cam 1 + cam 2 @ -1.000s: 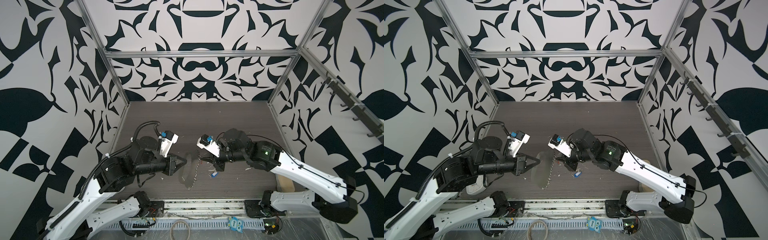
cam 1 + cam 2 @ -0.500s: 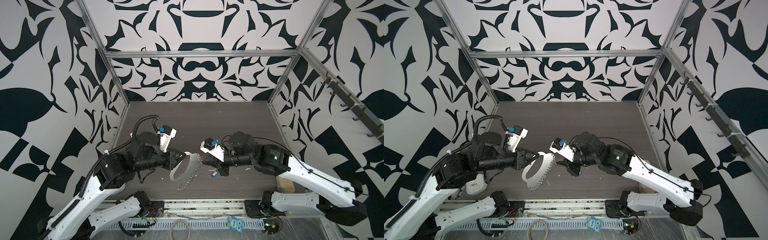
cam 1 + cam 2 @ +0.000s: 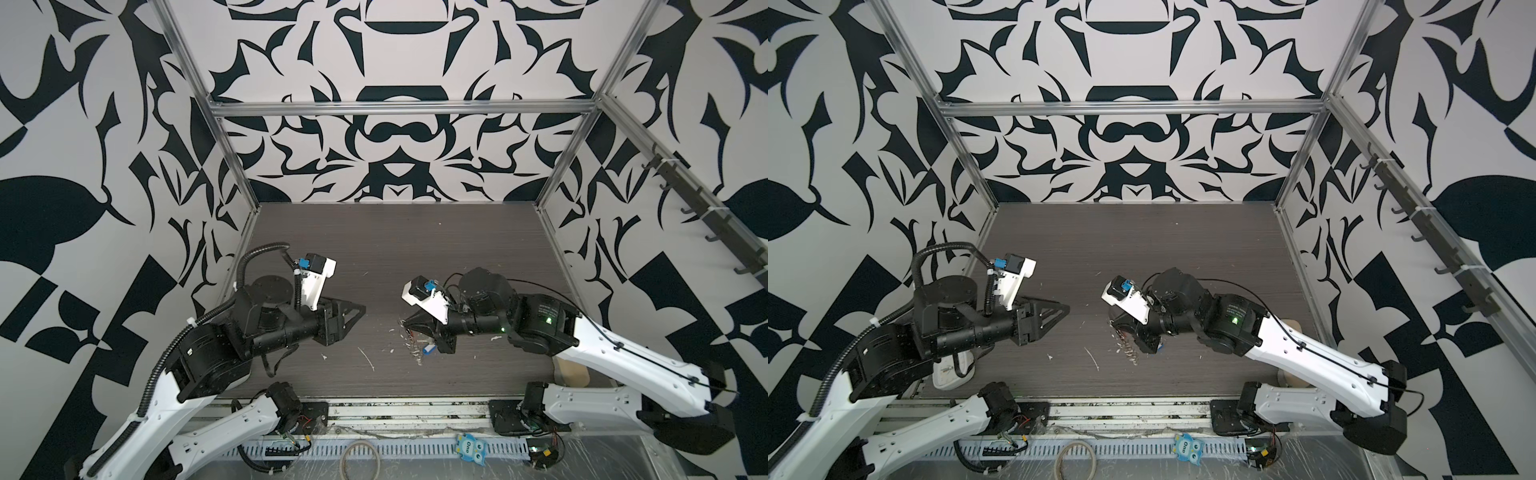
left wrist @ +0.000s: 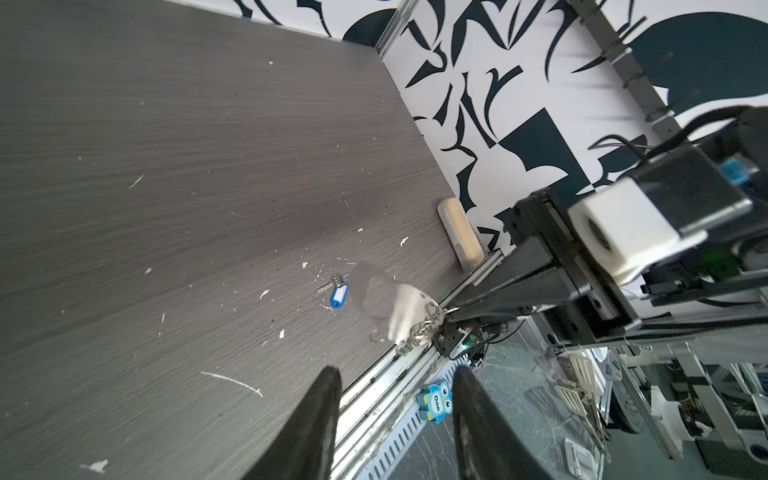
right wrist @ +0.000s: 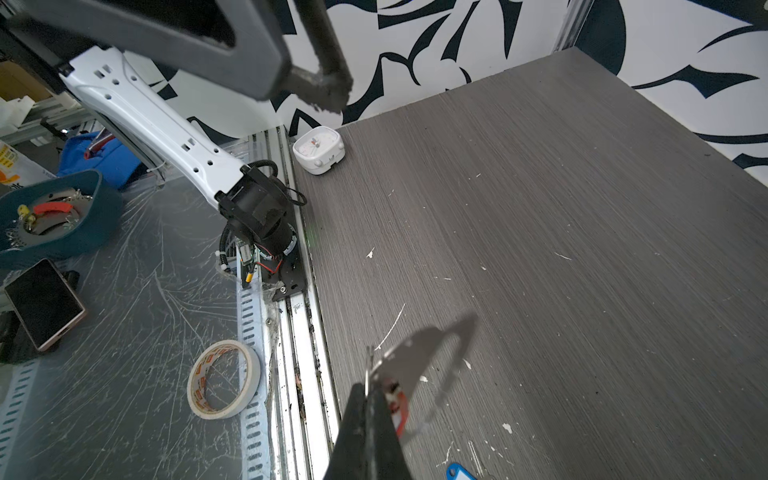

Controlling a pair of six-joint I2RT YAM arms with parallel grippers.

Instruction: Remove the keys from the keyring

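Note:
My right gripper [image 5: 370, 392] is shut on the ring edge of the keyring [image 5: 419, 357], a grey translucent plate that hangs from it just above the table and looks blurred. In the left wrist view the keyring [image 4: 405, 309] dangles at the right gripper's tip with its silver rings [image 4: 422, 332] below. A red-tagged key [image 5: 400, 409] sits against the plate beside the jaws. The blue-tagged key [image 4: 338, 295] lies loose on the table nearby, also in a top view [image 3: 428, 350]. My left gripper [image 4: 395, 372] is open and empty, well left of the keyring in both top views [image 3: 357, 311] [image 3: 1064, 309].
A white clock [image 5: 319, 149] stands at the table's front left corner. A tan block [image 4: 459, 232] lies at the right edge. Off the table's front edge are a tape roll [image 5: 224, 378], an owl tag [image 4: 434, 401], a phone [image 5: 41, 303] and a blue bowl [image 5: 54, 216].
My left gripper let go of the keyring plate, opened and drew back to the left. The plate now hangs and swings from the right gripper, which moved slightly right and down.

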